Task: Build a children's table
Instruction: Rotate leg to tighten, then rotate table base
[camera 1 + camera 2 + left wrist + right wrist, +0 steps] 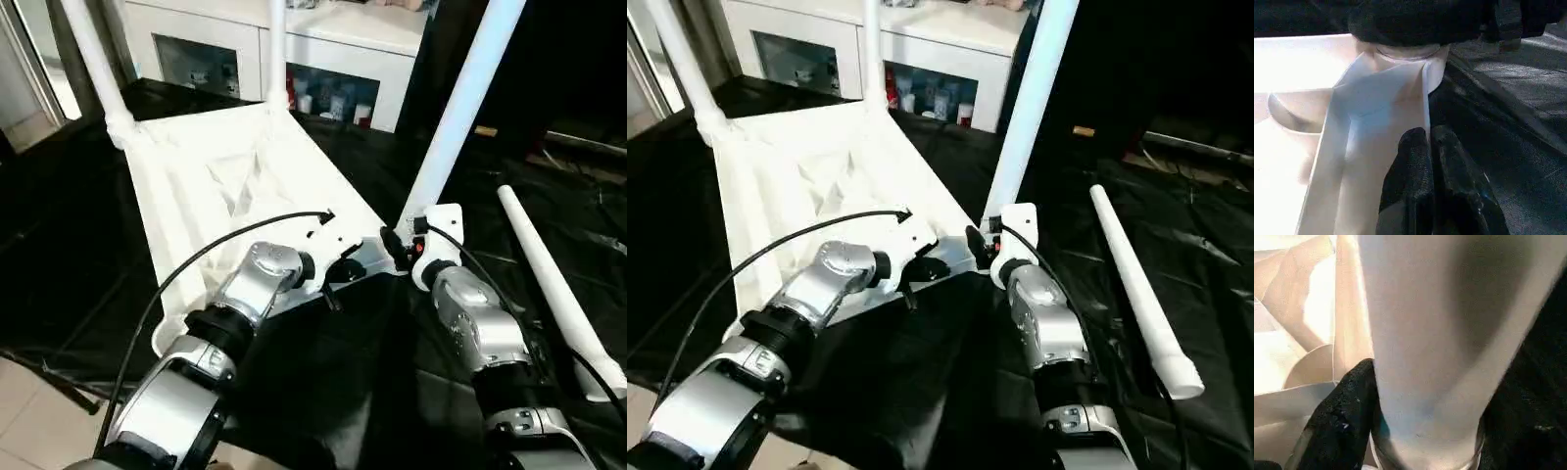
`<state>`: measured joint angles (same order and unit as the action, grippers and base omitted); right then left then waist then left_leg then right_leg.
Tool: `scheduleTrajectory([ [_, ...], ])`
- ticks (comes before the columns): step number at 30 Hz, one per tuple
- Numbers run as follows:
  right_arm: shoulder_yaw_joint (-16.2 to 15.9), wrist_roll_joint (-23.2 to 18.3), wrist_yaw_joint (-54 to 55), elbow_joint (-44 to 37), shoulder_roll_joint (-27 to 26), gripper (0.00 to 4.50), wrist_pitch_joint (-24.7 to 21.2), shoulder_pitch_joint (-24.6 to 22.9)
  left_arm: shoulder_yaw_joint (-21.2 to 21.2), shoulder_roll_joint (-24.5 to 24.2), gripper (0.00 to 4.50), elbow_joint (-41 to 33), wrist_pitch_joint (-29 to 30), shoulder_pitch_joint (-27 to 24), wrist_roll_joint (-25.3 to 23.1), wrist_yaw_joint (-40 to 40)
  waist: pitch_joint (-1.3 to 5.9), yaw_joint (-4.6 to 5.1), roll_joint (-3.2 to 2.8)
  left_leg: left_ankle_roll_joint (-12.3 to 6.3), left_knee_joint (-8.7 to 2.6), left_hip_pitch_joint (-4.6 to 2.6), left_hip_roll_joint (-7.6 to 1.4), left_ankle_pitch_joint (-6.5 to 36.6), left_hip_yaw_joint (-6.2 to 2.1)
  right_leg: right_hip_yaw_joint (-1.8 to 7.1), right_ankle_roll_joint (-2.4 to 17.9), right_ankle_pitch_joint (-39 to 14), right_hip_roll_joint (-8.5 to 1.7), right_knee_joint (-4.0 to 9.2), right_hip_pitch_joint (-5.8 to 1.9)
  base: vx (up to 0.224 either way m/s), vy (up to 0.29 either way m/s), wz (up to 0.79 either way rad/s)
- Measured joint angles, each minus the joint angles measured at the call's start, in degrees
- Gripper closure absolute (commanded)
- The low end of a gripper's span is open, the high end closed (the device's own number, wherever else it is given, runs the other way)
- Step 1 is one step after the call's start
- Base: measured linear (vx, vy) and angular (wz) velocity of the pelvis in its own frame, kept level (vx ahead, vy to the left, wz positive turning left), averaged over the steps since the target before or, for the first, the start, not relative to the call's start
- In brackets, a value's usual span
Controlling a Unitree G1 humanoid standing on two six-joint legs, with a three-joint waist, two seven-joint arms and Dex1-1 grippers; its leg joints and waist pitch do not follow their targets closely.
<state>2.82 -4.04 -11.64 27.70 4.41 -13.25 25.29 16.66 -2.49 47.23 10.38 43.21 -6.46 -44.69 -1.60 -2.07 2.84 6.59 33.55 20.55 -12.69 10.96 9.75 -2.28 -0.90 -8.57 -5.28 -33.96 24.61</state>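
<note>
**Third leg gripped at the near corner of the upturned table top**

The right gripper (pixel 400 247) has its black fingers (pixel 1339 423) spread around the foot of a long white round plastic tube leg (pixel 460 108), clamped on it just above its collared end, where it meets the near corner socket of the top. That leg rises steeply from the corner, tilted a little away to the right. The left gripper (pixel 1432 147) has its two black fingers (pixel 1410 171) closed on the thin white edge wall of the top, one on each side, just beside the same corner socket.

The large white rectangular plastic table top (pixel 245 186) lies upside down on a black sheet (pixel 69 245), its ribbed underside facing up. Two more white tube legs stand at the far corners: the far left leg (pixel 93 54) and the far right leg (pixel 277 54). A fourth white tube leg (pixel 549 274) lies loose on the black sheet to the right of the top, well apart from it, its collared end toward the robot.

Both silver forearms reach in from the near edge, the left forearm (pixel 250 289) over the near edge of the top, the right forearm (pixel 480 323) over the sheet. Beyond the sheet stands a white cabinet (pixel 343 39) with small items on its open shelves
</note>
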Motion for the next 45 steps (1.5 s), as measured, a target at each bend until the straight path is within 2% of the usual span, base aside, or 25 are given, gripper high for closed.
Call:
scheduleTrajectory([
  [4, -1.0, 0.9, 0.1, 0.0, 0.4, 1.17, 0.3, -1.3, 0.0, 0.0, 4.50, 1.5, -2.3, 0.4, -0.3, 1.1, -0.06, 0.13, -0.11, 0.00, 0.00, 0.05, 0.00, 0.0, 0.00, 0.00, 0.0, 0.0, 0.00, 0.02, 0.04, 0.000, 0.000, 0.00],
  [9, 0.1, -1.2, -3.3, -5.0, 3.0, 1.17, 0.1, -4.4, -1.2, 1.1, 4.50, 4.5, -7.2, 1.5, -0.6, 5.1, -0.24, 0.09, -0.06, -0.02, 0.03, 0.55, -0.03, 0.0, -0.03, -0.02, -0.1, 0.1, 0.00, 0.04, 0.57, 0.000, 0.000, 0.00],
  [10, 0.3, -1.9, -4.2, -6.4, 3.4, 1.16, -0.1, -5.0, -1.8, 1.5, 4.22, 5.3, -8.0, 1.7, -0.5, 6.1, -0.30, 0.14, -0.02, -0.02, 0.04, 0.57, -0.05, 0.0, -0.03, -0.03, -0.1, 0.1, 0.01, 0.03, 0.56, 0.000, 0.000, 0.00],
  [13, 1.4, -5.1, -8.4, -12.2, 6.0, 1.15, -1.8, -7.6, -6.0, 3.4, 4.05, 5.0, -10.5, 2.3, 3.2, 7.8, -0.62, 0.07, 0.28, -0.03, 0.05, 0.72, -0.13, 0.0, -0.03, -0.12, -0.1, 0.1, 0.02, 0.03, 0.57, 0.000, 0.000, 0.00],
  [15, 1.8, -6.6, -10.9, -15.4, 8.0, 1.15, -2.8, -9.2, -8.1, 3.8, 3.76, 2.5, -11.7, 2.9, 5.7, 8.1, -0.64, 0.03, 0.33, -0.17, 0.04, 0.70, -0.15, 0.0, 0.00, -0.11, 0.1, 0.1, 0.04, 0.04, 0.50, 0.000, 0.000, 0.00],
  [20, 0.9, -7.3, -14.7, -18.3, 10.0, 1.15, -4.1, -12.1, -11.4, 0.7, 3.41, -2.4, -12.9, 3.2, 6.6, 14.3, -0.70, 0.47, 0.43, -0.72, -0.02, 0.69, -0.22, 0.1, 0.09, -0.14, 0.2, -0.2, 0.11, 0.01, 0.56, 0.000, 0.000, 0.00],
  [24, -1.7, -6.3, -14.8, -18.1, 9.2, 1.15, -5.4, -12.1, -14.8, -6.5, 3.04, -11.2, -7.8, -2.0, 4.3, 19.2, -0.94, 0.80, 0.94, -0.67, -0.04, 0.53, -0.36, 0.0, 0.12, -0.14, 0.3, -0.3, 0.22, -0.15, 0.55, 0.000, 0.000, 0.00],
  [28, -3.5, -6.0, -14.3, -18.0, 8.1, 1.15, -7.2, -11.9, -19.1, -12.0, 2.74, -19.5, -2.5, -8.8, 1.7, 22.0, -1.25, 0.25, 1.83, -0.30, 0.08, 0.48, -0.37, 0.1, 0.05, -0.14, 0.3, -0.3, 0.20, -0.17, 0.59, 0.000, 0.000, 0.00],
  [31, -5.8, -4.9, -13.9, -17.1, 6.9, 1.15, -7.9, -10.6, -23.7, -16.4, 2.49, -31.5, 3.0, -16.7, -1.6, 24.7, -1.36, 0.28, 2.92, -0.29, 0.08, 0.49, -0.36, 0.1, 0.09, -0.15, 0.3, -0.3, 0.12, -0.18, 0.57, 0.000, 0.000, 0.00],
  [33, -6.3, -4.2, -13.5, -15.5, 6.7, 1.15, -8.6, -9.8, -26.6, -19.3, 2.35, -38.5, 7.4, -20.7, -4.0, 26.5, -1.34, 0.20, 3.90, -0.28, 0.08, 0.51, -0.37, 0.2, 0.09, -0.16, 0.2, -0.3, 0.13, -0.17, 0.56, 0.000, 0.000, 0.00],
  [36, -6.8, -3.4, -12.6, -13.5, 6.3, 1.15, -8.9, -9.0, -29.4, -21.8, 2.06, -45.2, 12.9, -24.0, -6.6, 27.8, -1.33, -0.38, 5.12, -0.24, 0.10, 0.50, -0.38, 0.1, 0.08, -0.16, 0.2, -0.3, 0.13, -0.21, 0.51, 0.000, 0.000, 0.00],
  [40, -7.3, -2.5, -11.9, -10.7, 5.7, 1.15, -8.9, -6.9, -30.4, -23.7, 1.92, -51.6, 20.1, -28.8, -8.1, 27.9, -1.19, -0.24, 5.78, -0.24, 0.28, 0.51, -0.32, 0.1, 0.09, -0.03, 0.2, -0.3, 0.10, -0.26, 0.45, 0.000, 0.000, 0.00],
  [41, -7.3, -2.4, -11.5, -10.3, 5.7, 1.15, -8.9, -6.6, -30.3, -24.3, 1.55, -52.5, 22.3, -30.2, -8.0, 27.1, -1.17, -0.18, 5.84, -0.22, 0.32, 0.50, -0.32, 0.1, 0.07, -0.03, 0.2, -0.3, 0.10, -0.34, 0.45, 0.000, 0.000, 0.00],
  [45, -7.2, -2.2, -10.9, -9.5, 5.8, 1.15, -8.9, -6.4, -27.6, -24.8, 1.38, -53.8, 27.5, -32.7, -5.9, 21.9, -1.23, -0.56, 5.70, -0.09, 0.36, 0.48, -0.32, 0.0, -0.01, -0.04, 0.2, -0.3, 0.12, -0.54, 0.49, 0.000, 0.000, 0.00],
])
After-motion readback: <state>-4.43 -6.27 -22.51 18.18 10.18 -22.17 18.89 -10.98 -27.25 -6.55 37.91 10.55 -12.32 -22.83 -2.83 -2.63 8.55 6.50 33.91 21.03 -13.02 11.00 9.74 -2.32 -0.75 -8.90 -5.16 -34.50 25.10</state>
